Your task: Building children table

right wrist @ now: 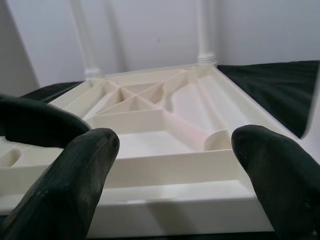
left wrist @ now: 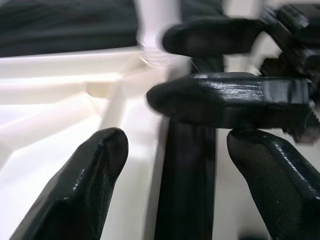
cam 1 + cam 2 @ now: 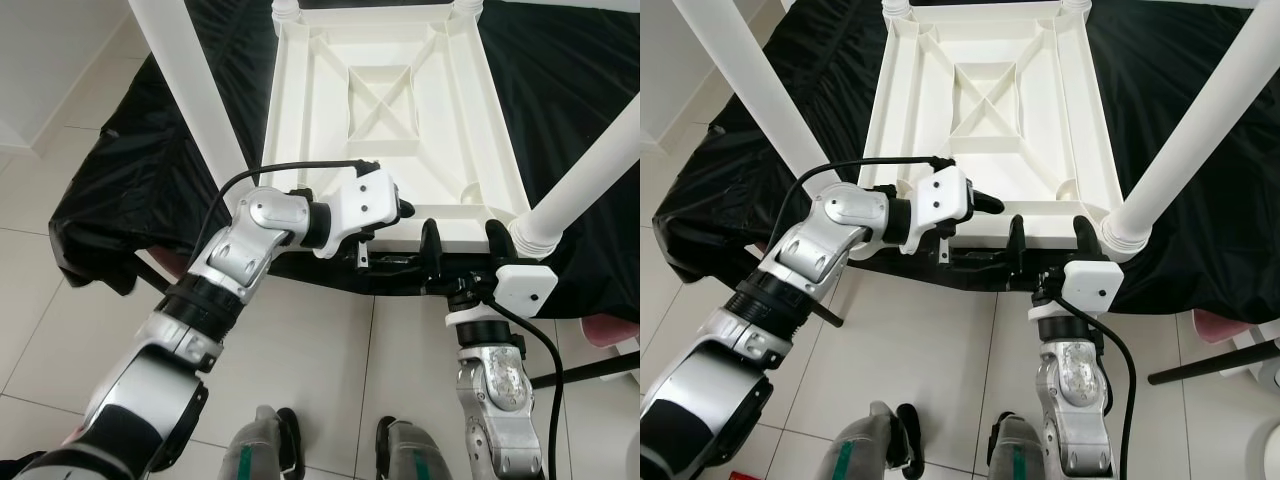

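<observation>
We see the white children table (image 3: 385, 110) lying upside down on a black cloth (image 3: 130, 170), its legs (image 3: 190, 80) sticking up. Our right gripper (image 3: 462, 240) is spread wide at its near rim beside the near-right leg (image 3: 580, 180), gripping nothing. Our left gripper (image 3: 400, 210) reaches in sideways over the same rim, fingers apart and empty; pale floor tiles (image 3: 330, 370) lie below.
</observation>
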`<state>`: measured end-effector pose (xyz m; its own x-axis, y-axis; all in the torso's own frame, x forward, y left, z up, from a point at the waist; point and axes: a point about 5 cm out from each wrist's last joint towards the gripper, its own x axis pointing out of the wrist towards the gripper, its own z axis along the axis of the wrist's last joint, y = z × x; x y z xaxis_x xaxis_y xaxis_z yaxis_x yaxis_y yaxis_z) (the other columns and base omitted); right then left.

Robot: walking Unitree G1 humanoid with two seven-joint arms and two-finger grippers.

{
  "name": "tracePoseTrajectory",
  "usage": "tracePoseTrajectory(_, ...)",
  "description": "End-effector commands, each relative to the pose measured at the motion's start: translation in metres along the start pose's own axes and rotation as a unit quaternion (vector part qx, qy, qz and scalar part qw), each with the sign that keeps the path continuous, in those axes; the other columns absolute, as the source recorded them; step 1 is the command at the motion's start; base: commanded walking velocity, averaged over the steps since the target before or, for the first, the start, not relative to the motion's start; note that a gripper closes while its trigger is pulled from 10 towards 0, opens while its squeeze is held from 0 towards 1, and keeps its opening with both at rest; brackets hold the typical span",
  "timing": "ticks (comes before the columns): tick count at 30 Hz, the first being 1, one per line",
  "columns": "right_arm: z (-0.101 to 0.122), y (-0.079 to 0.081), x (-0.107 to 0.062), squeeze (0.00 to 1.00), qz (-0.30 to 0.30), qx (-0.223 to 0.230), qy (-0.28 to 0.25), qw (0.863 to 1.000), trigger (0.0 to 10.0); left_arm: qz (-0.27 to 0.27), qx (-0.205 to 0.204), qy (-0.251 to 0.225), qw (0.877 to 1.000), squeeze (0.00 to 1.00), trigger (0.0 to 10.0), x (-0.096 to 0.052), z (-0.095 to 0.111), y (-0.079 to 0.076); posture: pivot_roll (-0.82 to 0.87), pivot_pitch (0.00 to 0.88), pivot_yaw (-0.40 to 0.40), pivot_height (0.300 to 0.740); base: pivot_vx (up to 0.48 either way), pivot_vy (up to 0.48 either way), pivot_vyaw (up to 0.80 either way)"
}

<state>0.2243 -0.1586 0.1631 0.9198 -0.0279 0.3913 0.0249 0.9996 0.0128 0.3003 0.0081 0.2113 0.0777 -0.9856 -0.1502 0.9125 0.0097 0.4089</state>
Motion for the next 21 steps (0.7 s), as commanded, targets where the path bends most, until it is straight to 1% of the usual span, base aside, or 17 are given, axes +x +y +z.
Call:
tracePoseTrajectory(1,-0.023,0.000,-0.008,0.00,0.000,-0.003,0.068,0.998,10.0,0.050,0.027,-0.067,0.996,0.00,10.0,0.002,0.029,0.000,-0.03,0.161,0.095,0.740,0.000,0.000,0.00)
tracePoseTrajectory(2,-0.023,0.000,-0.008,0.00,0.000,-0.003,0.068,0.998,10.0,0.050,0.027,-0.067,0.996,0.00,10.0,0.002,0.029,0.000,-0.03,0.161,0.095,0.740,0.000,0.000,0.00)
tracePoseTrajectory(3,-0.023,0.000,-0.007,0.00,0.002,-0.003,0.068,0.998,10.0,0.095,0.014,-0.075,0.993,0.00,10.0,0.001,0.030,0.001,-0.02,0.158,0.089,0.740,0.000,0.000,0.00)
tracePoseTrajectory(5,-0.024,0.000,-0.006,0.00,0.004,-0.004,0.068,0.998,10.0,0.123,0.004,-0.079,0.989,0.00,10.0,0.000,0.030,0.002,-0.02,0.155,0.083,0.740,0.000,0.000,0.00)
tracePoseTrajectory(7,-0.023,-0.001,-0.002,0.00,0.008,-0.004,0.063,0.998,10.0,0.227,-0.018,-0.081,0.970,0.00,10.0,-0.008,0.032,0.003,-0.02,0.149,0.073,0.740,0.000,0.000,0.00)
tracePoseTrajectory(8,-0.023,-0.001,-0.002,0.00,0.008,-0.004,0.063,0.998,10.0,0.227,-0.018,-0.081,0.970,0.00,10.0,-0.008,0.032,0.003,-0.02,0.149,0.073,0.740,0.000,0.000,0.00)
tracePoseTrajectory(9,-0.023,-0.001,0.000,0.00,0.009,-0.003,0.060,0.998,10.0,0.260,-0.025,-0.077,0.962,0.00,10.0,-0.012,0.034,0.001,-0.02,0.149,0.073,0.740,0.000,0.000,0.00)
tracePoseTrajectory(10,-0.023,-0.001,0.003,0.00,0.010,-0.002,0.057,0.998,10.0,0.310,-0.035,-0.074,0.947,0.00,10.0,-0.018,0.033,0.002,-0.01,0.144,0.065,0.740,0.000,0.000,0.00)
tracePoseTrajectory(11,-0.023,-0.001,0.003,0.00,0.010,-0.002,0.057,0.998,10.0,0.310,-0.035,-0.074,0.947,0.00,10.0,-0.018,0.033,0.002,-0.01,0.144,0.065,0.740,0.000,0.000,0.00)
tracePoseTrajectory(12,-0.022,-0.001,0.005,0.00,0.011,-0.001,0.055,0.998,10.0,0.345,-0.037,-0.071,0.935,0.00,10.0,-0.023,0.032,0.002,-0.01,0.140,0.058,0.740,0.000,0.000,0.00)
tracePoseTrajectory(13,-0.022,-0.001,0.005,0.00,0.011,-0.001,0.055,0.998,10.0,0.345,-0.037,-0.071,0.935,0.00,10.0,-0.023,0.032,0.002,-0.01,0.140,0.058,0.740,0.000,0.000,0.00)
tracePoseTrajectory(14,-0.022,-0.001,0.006,0.00,0.012,-0.001,0.053,0.999,10.0,0.372,-0.034,-0.070,0.925,0.00,10.0,-0.028,0.032,0.001,0.00,0.139,0.055,0.740,0.000,0.000,0.00)
tracePoseTrajectory(16,-0.022,-0.001,0.006,0.00,0.012,-0.001,0.053,0.999,10.0,0.372,-0.034,-0.070,0.925,0.00,10.0,-0.028,0.032,0.001,0.00,0.139,0.055,0.740,0.000,0.000,0.00)
tracePoseTrajectory(17,-0.021,0.000,0.010,0.00,0.017,0.000,0.050,0.999,10.0,0.417,-0.043,-0.073,0.905,0.00,10.0,-0.037,0.027,0.000,0.01,0.133,0.035,0.740,0.000,0.000,0.00)
tracePoseTrajectory(18,-0.021,0.000,0.010,0.00,0.017,0.000,0.050,0.999,10.0,0.417,-0.043,-0.073,0.905,0.00,10.0,-0.037,0.027,0.000,0.01,0.133,0.035,0.740,0.000,0.000,0.00)
tracePoseTrajectory(20,-0.018,0.001,0.017,0.00,0.029,0.000,0.043,0.999,10.0,0.491,-0.092,-0.071,0.864,0.00,10.0,-0.060,0.007,-0.009,0.02,0.132,0.010,0.740,0.000,0.000,0.00)
tracePoseTrajectory(21,-0.017,0.000,0.019,0.00,0.033,0.000,0.041,0.999,10.0,0.507,-0.113,-0.071,0.852,0.00,10.0,-0.066,0.001,-0.014,0.02,0.132,0.010,0.740,0.000,0.000,0.00)
